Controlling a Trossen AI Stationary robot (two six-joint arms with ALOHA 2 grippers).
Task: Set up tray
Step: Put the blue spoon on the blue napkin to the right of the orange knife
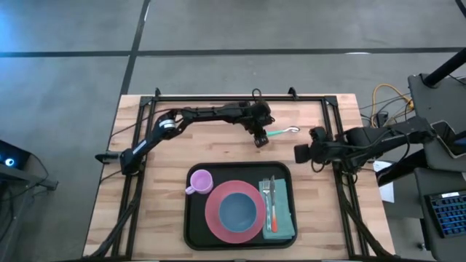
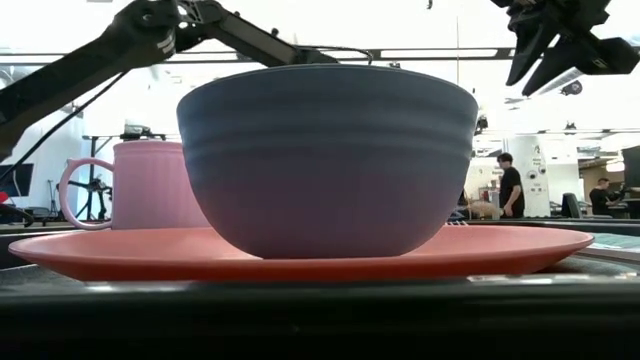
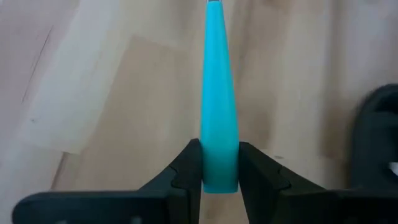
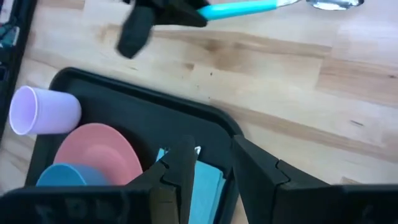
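Note:
The black tray [image 1: 195, 225] lies near the table's near edge and carries a pink cup [image 1: 200, 180], a pink plate [image 1: 215, 217] with a blue bowl [image 1: 238, 211], and a teal napkin [image 1: 284, 227] with a fork and an orange-handled knife. My left gripper [image 1: 261, 138] is beyond the tray's far rim, shut on a teal-handled spoon [image 1: 280, 132]. My right gripper [image 1: 298, 153] hovers nearly shut off the tray's far right corner, touching nothing; in its wrist view its fingers [image 4: 180, 163] stand over the tray's corner. My left gripper [image 3: 219, 149] pinches the free end of the spoon's teal handle [image 3: 219, 134] between its two fingers, coming from above. The handle runs out toward the table's right, ending in the metal bowl [image 4: 336, 4]. The spoon lies roughly level; whether its bowl touches the table I cannot tell.
Bare wood [image 1: 218, 142] stretches between the tray's far rim and the table's far edge. Black frame rails [image 1: 138, 182] run along the table's left and right sides. Cables and equipment [image 1: 437, 145] sit off the right side. People stand in the room far behind [image 2: 510, 185].

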